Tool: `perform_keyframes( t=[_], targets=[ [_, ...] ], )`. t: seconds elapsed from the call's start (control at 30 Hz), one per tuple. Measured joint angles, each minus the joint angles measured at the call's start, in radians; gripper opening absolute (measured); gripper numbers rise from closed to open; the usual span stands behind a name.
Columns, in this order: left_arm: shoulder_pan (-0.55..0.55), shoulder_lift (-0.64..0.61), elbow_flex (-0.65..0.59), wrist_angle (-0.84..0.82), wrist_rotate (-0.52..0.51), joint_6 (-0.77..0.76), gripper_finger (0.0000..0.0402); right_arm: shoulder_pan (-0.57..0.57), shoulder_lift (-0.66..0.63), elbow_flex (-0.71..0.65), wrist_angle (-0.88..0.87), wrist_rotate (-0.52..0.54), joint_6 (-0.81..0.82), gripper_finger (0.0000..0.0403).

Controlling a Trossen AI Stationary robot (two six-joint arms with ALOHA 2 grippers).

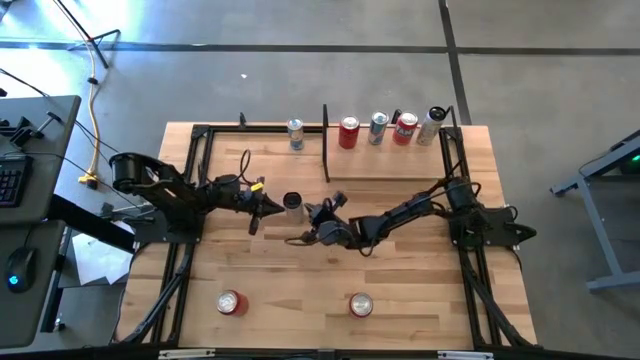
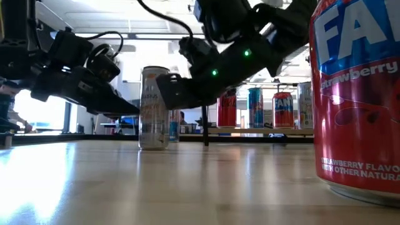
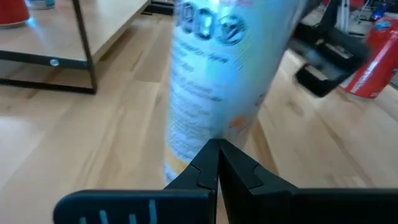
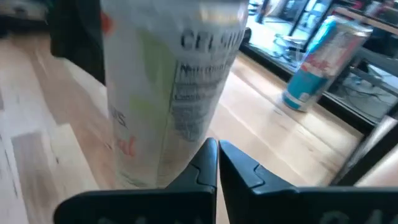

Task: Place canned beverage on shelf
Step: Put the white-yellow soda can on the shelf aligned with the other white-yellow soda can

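A slim silver-white can (image 1: 292, 204) stands upright on its base in the middle of the slatted tabletop, and also shows in the low view (image 2: 154, 107). My left gripper (image 1: 272, 207) is shut, its tips right at the can's left side (image 3: 211, 93). My right gripper (image 1: 313, 212) is shut, its tips right at the can's right side (image 4: 168, 93). The shelf (image 1: 390, 165), a pale wood panel with black bars, lies at the far right. It holds two red cans (image 1: 348, 132), a silver can (image 1: 378, 127) and a tall silver-white can (image 1: 432, 125). My left gripper comes level from the table's left, its shut fingertips (image 2: 134, 110) at the can's left side about mid-height; I cannot tell whether they touch. My right gripper comes from the right, slanting down, its shut fingers (image 2: 167, 87) at the can's upper right side; whether they touch I cannot tell.
Another silver can (image 1: 296, 133) stands on the table just left of the shelf's black bar (image 1: 325, 140). Two red cans (image 1: 231, 302) (image 1: 360, 304) stand near the front edge; one fills the right of the low view (image 2: 356, 94). Black frame rails run along both table sides.
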Motion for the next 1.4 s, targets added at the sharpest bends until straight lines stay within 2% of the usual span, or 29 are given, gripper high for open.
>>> perform_keyframes(
  t=[0.17,0.3,0.37,0.47,0.5,0.57,0.63,0.7,0.8,0.87,1.03,1.13,1.23,1.4],
  targets=[
    [-0.056,0.000,0.000,0.007,-0.040,-0.003,0.0000,-0.036,-0.047,-0.041,-0.028,-0.046,-0.057,0.0000],
    [-0.091,0.000,-0.004,0.011,-0.116,-0.003,0.0000,-0.030,-0.179,-0.125,-0.065,-0.043,-0.087,0.0000],
    [-0.099,0.000,-0.005,0.013,-0.130,-0.003,0.0000,-0.024,-0.252,-0.204,-0.036,-0.090,-0.096,0.0000],
    [-0.110,0.000,-0.016,0.043,-0.131,-0.003,0.0000,-0.032,-0.332,-0.361,0.237,-0.290,-0.099,0.0000],
    [-0.113,0.000,-0.020,0.053,-0.132,-0.003,0.0000,-0.041,-0.338,-0.415,0.364,-0.374,-0.098,0.0000],
    [-0.119,0.000,-0.025,0.069,-0.135,-0.004,0.0000,-0.058,-0.328,-0.501,0.566,-0.471,-0.094,0.0000],
    [-0.120,0.000,-0.030,0.089,-0.144,-0.011,0.0000,-0.069,-0.309,-0.536,0.689,-0.496,-0.092,0.0000],
    [-0.120,0.000,-0.030,0.092,-0.150,-0.020,0.0000,-0.073,-0.298,-0.535,0.711,-0.500,-0.129,0.0007],
    [-0.120,0.000,-0.030,0.094,-0.152,-0.023,0.0000,-0.071,-0.279,-0.475,0.637,-0.518,-0.153,0.0048],
    [-0.120,0.000,-0.030,0.094,-0.153,-0.022,0.0000,-0.071,-0.275,-0.410,0.560,-0.534,-0.154,0.0094],
    [-0.120,0.000,-0.030,0.092,-0.154,-0.021,0.0000,-0.071,-0.273,-0.234,0.241,-0.520,-0.108,0.0230],
    [-0.120,0.000,-0.030,0.093,-0.154,-0.020,0.0000,-0.070,-0.257,-0.160,0.165,-0.496,-0.089,0.0288],
    [-0.120,0.000,-0.030,0.093,-0.154,-0.018,0.0000,-0.070,-0.229,-0.122,0.151,-0.471,-0.109,0.0312],
    [-0.120,0.000,-0.030,0.094,-0.154,-0.018,0.0000,-0.079,-0.181,-0.078,0.161,-0.468,-0.103,0.0316]
  ],
)
